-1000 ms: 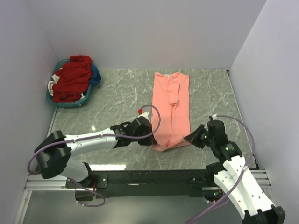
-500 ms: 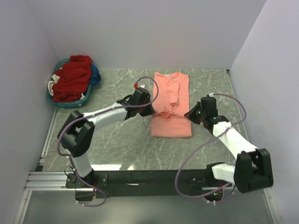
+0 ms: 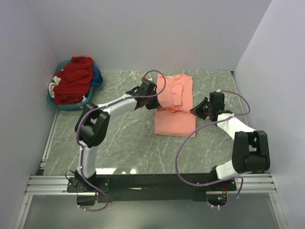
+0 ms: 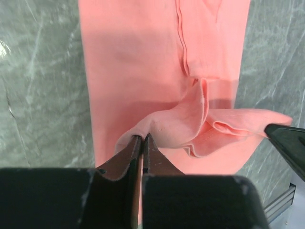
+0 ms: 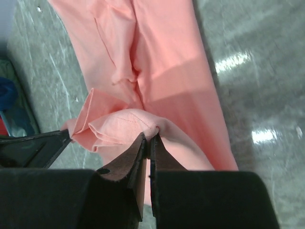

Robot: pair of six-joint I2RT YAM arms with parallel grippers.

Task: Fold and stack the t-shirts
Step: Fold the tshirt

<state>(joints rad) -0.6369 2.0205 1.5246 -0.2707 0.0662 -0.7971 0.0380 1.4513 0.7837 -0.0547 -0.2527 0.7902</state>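
Observation:
A pink t-shirt (image 3: 175,107) lies lengthwise at the table's back centre, its near end lifted and folded back over itself. My left gripper (image 3: 155,101) is shut on the shirt's left bottom corner (image 4: 157,129). My right gripper (image 3: 194,109) is shut on the right bottom corner (image 5: 138,125). Both hold the hem a little above the shirt's middle, and the cloth sags in folds between them. The shirt's folded-in sleeve (image 4: 198,38) shows beyond the hem. More shirts, red (image 3: 72,80) on top, are heaped in a basket at the back left.
The blue basket (image 3: 70,105) stands in the back left corner against the white walls. The green marble table (image 3: 119,138) runs to a metal rail at the near edge. White walls close in the left, back and right sides.
Both grippers have carried the shirt's bottom hem from the near part of the table away toward the back, over the shirt's body. The shirt now looks about three quarters as long.

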